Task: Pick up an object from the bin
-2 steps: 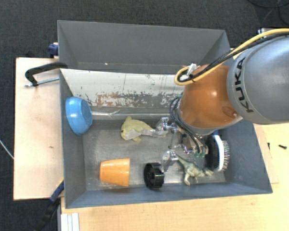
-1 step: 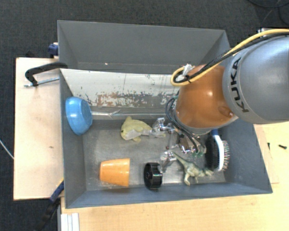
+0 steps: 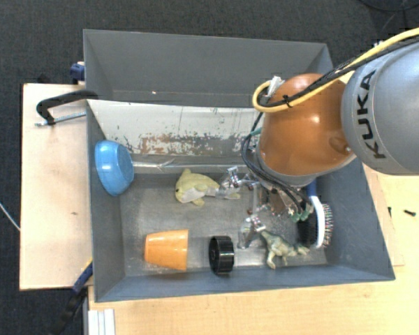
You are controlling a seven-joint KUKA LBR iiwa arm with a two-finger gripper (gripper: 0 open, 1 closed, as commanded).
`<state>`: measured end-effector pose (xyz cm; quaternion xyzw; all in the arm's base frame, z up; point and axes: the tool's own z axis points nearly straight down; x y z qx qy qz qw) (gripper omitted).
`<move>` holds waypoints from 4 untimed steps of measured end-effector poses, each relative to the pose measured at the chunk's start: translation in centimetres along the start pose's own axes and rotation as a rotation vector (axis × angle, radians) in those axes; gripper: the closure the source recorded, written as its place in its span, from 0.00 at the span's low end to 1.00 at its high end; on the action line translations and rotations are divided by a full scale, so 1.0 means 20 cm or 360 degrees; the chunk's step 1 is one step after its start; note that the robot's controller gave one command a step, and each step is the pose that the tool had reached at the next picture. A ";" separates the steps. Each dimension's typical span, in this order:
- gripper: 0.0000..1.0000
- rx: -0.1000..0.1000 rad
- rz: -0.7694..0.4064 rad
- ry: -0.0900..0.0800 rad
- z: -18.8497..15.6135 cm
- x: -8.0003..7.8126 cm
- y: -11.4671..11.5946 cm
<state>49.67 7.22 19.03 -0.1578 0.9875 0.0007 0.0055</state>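
Note:
My gripper (image 3: 242,205) is low in the bin's right half, under the arm's orange cover. It is open, and I see only bare bin floor between the two metal fingertips (image 3: 232,179). A pale yellow soft toy (image 3: 193,187) lies just left of the upper fingertip, close to it or touching it. A small green toy animal (image 3: 280,249) lies just right of the lower fingertip, by the front wall. A black round cap (image 3: 221,254) stands a little to the left of that fingertip.
An orange cup (image 3: 167,249) lies on its side at the front left. A blue bowl (image 3: 113,166) leans in the back left corner. A white and black brush (image 3: 320,224) lies against the right wall, partly under the arm.

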 end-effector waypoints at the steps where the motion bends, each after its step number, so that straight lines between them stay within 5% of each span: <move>1: 0.00 0.0003 0.0213 0.0010 0.29 -0.21 -0.34; 2: 0.00 0.0003 0.0308 0.0001 0.60 -0.50 -0.06; 3: 1.00 0.0001 0.0316 -0.0019 0.58 -0.51 -0.08; 4: 1.00 0.0001 0.0266 -0.0007 -0.09 -0.49 -0.03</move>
